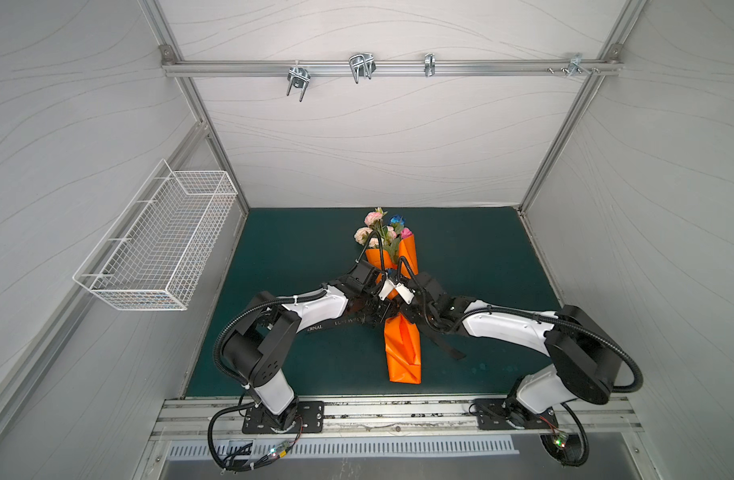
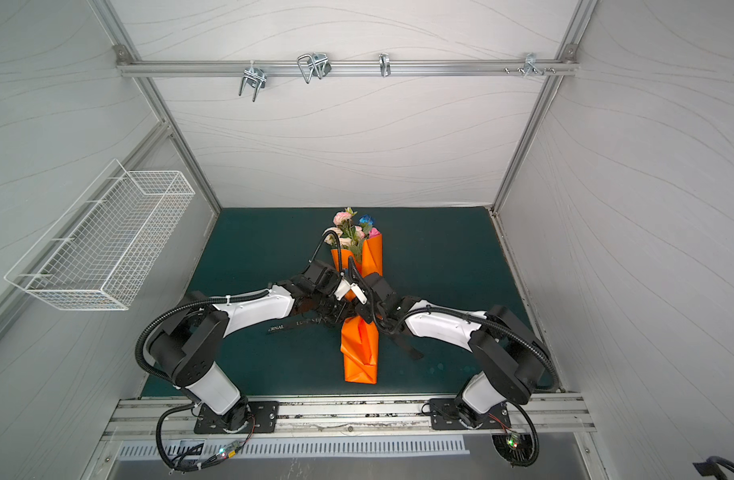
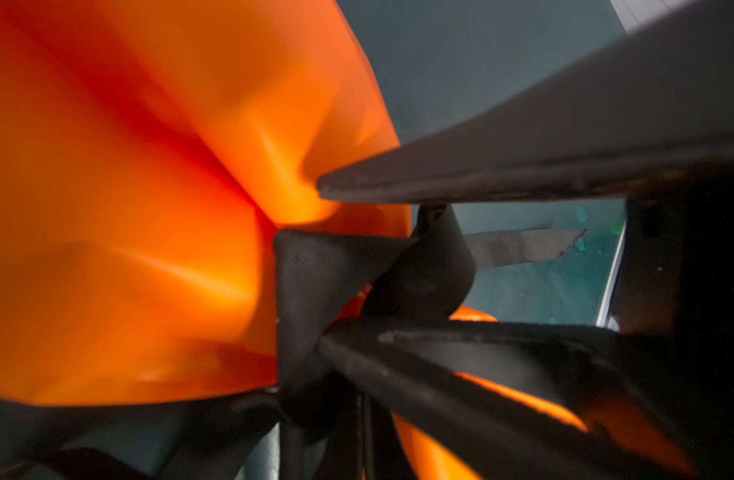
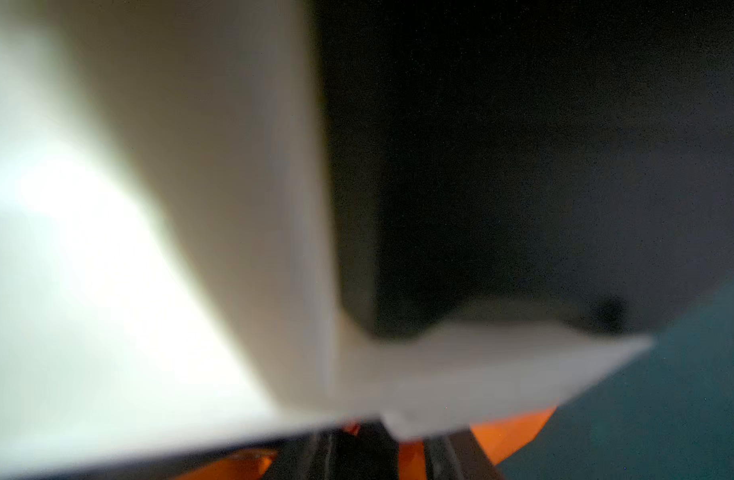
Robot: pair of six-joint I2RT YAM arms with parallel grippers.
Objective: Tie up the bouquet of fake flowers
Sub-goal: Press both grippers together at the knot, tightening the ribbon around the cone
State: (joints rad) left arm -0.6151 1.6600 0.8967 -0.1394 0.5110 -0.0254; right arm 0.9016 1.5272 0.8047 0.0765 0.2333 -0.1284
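The bouquet (image 1: 378, 232) lies at the middle of the green mat (image 1: 294, 257), wrapped in orange paper (image 1: 402, 349), with its pink, cream and 1 blue bloom pointing at the back wall. A black ribbon (image 1: 338, 326) with white lettering crosses the paper's waist, and 1 tail runs out to each side on the mat. The 2 grippers meet over that waist. The left gripper (image 3: 321, 259) is pressed together, pinching a twisted fold of ribbon right against the paper in the left wrist view. The right gripper (image 1: 409, 313) sits just beside it. A blurred white shape (image 4: 149, 249) fills the right wrist view, and its jaws are part open.
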